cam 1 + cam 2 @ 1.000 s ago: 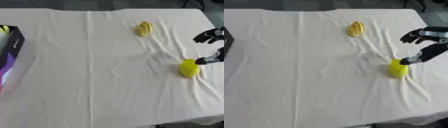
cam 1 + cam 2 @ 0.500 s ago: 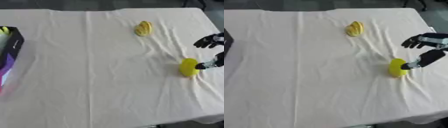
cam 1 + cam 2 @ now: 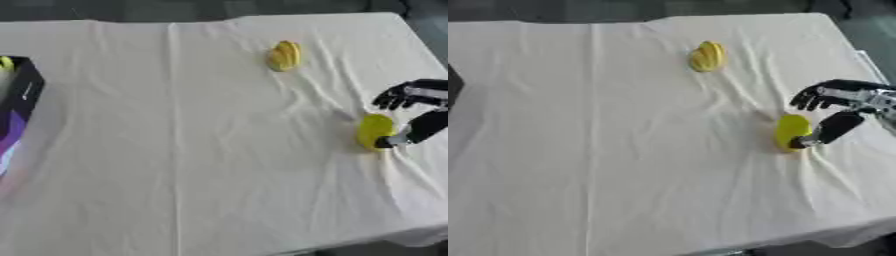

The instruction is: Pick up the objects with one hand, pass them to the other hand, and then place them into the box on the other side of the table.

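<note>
Touching the yellow object (image 3: 791,132), your right hand's (image 3: 843,102) thumb sits at its near side, fingers spread above, grasp unclosed. Second yellow object (image 3: 706,56) lies farther back. Box (image 3: 19,107) far left: handover and placing remain.

You have two yellow objects on the white tablecloth (image 3: 175,150): one ridged yellow croissant (image 3: 283,55) near the far edge and one smooth yellow object (image 3: 791,132) at the right. One dark box (image 3: 19,107) sits at the left edge. One robot hand (image 3: 833,107) shows, the right.
</note>
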